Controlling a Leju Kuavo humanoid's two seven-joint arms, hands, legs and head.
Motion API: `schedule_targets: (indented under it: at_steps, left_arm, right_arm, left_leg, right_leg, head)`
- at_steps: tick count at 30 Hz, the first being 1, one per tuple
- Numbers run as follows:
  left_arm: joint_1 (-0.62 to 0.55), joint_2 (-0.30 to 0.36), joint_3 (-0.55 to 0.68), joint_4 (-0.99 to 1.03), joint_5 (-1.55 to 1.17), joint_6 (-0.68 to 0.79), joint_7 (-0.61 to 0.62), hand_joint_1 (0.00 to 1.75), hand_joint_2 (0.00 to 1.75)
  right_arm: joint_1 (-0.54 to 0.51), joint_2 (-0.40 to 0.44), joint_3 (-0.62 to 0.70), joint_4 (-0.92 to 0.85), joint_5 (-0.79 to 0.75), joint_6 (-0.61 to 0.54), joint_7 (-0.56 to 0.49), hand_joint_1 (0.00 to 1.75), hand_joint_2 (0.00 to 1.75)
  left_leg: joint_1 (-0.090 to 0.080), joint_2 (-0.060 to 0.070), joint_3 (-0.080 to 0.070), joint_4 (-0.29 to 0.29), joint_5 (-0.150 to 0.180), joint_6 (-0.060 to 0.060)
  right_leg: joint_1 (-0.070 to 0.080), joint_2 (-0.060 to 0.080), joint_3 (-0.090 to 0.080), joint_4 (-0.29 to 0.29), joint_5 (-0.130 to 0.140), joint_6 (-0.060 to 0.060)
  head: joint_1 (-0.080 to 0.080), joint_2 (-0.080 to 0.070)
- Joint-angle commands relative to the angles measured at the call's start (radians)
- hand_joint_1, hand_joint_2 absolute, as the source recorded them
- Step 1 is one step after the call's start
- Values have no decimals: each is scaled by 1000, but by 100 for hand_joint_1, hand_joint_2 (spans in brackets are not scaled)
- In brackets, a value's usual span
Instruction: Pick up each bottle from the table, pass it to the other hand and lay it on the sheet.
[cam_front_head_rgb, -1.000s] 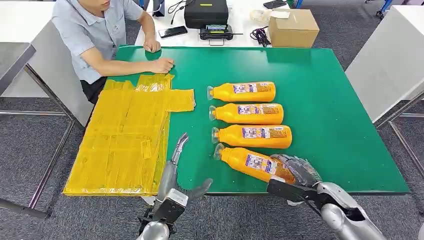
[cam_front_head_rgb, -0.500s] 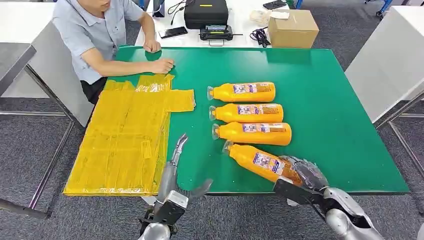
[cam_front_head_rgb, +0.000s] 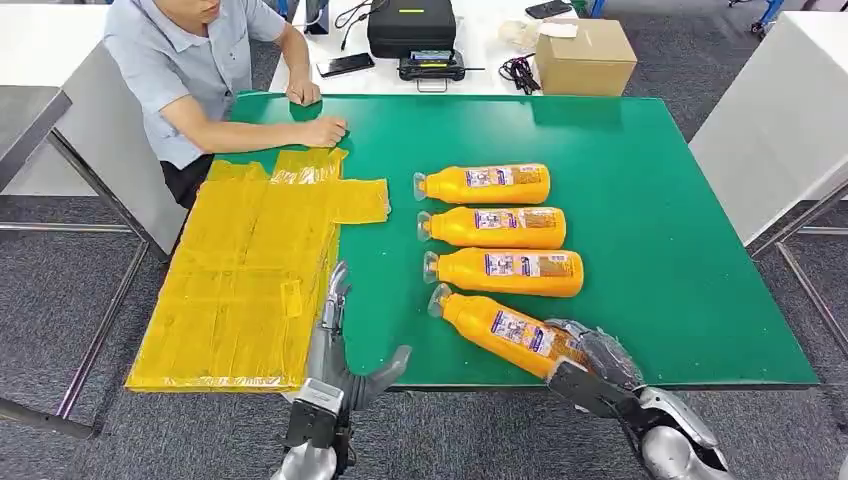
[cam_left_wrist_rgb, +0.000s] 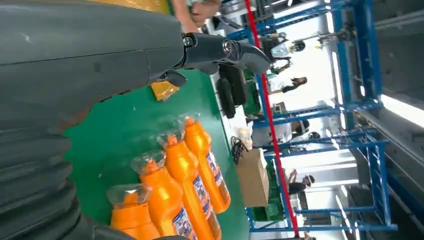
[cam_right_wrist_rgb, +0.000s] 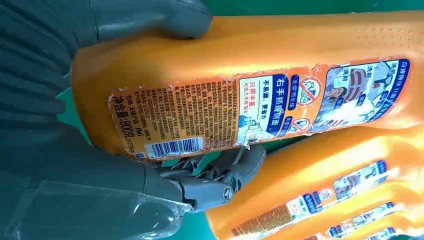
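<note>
Right hand (cam_front_head_rgb: 590, 355) grips nearest bottle (cam_front_head_rgb: 500, 328) at its base | left hand (cam_front_head_rgb: 335, 340) released, fingers apart | we judge it rigid, probably slick, heavyish; we'd regrip mid-body.

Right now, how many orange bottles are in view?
4. Three lie in a row on the green table: far, middle, near. The right hand grips the fourth bottle.
</note>
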Motion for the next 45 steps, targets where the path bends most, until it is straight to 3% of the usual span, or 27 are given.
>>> schedule_targets:
  at_steps: [1, 8, 22, 27, 36, 43, 45]
  left_arm:
    - [-35, -2, 0, 84, 80, 19, -6, 0, 175]
    - [-40, -4, 24, 101, 204, -13, 6, 0, 175]
    - [-34, -11, 56, 93, 265, -10, -5, 0, 175]
    - [-10, 11, 60, 55, 354, -86, 5, 0, 175]
    - [33, 38, 102, 33, 592, -389, 124, 0, 175]
    - [21, 36, 92, 52, 579, -403, 110, 0, 175]
    - [12, 37, 89, 54, 622, -493, 108, 0, 175]
  right_arm:
    - [20, 71, -29, 4, -30, 25, -31, 175, 175]
    - [-23, 129, -42, 17, -27, 13, -52, 175, 175]
    - [-33, 154, -59, 4, -37, -2, -76, 175, 175]
    - [-71, 189, -72, 1, -53, -13, -75, 175, 175]
    - [-122, 213, -83, 23, -123, 12, -114, 175, 175]
    - [-141, 217, -81, 35, -151, 28, -134, 175, 175]
    - [-170, 220, -57, 53, -182, 84, -156, 175, 175]
  left_leg:
    - [1, 0, 3, -1, -1, -2]
    - [1, 1, 2, -1, -1, -2]
    - [1, 2, 2, -1, -2, -2]
    - [0, 3, 0, -1, -1, -2]
    - [0, 3, -1, -1, 0, -1]
    - [1, 3, 2, -1, -1, -2]
    - [0, 2, -1, -1, 0, -1]
  right_leg:
    - [1, -1, 3, -1, -1, -2]
    - [1, 1, 2, -1, 0, -2]
    - [1, 2, 2, 0, -1, -3]
    - [0, 3, -1, 0, 0, -2]
    - [0, 3, -1, 0, 0, -2]
    - [1, 3, 2, 0, 0, -3]
    - [0, 2, -1, 0, 0, -1]
  head:
    - [0, 0]
    - [0, 0]
    - [0, 0]
    - [0, 0]
    - [0, 0]
    - [0, 0]
    - [0, 0]
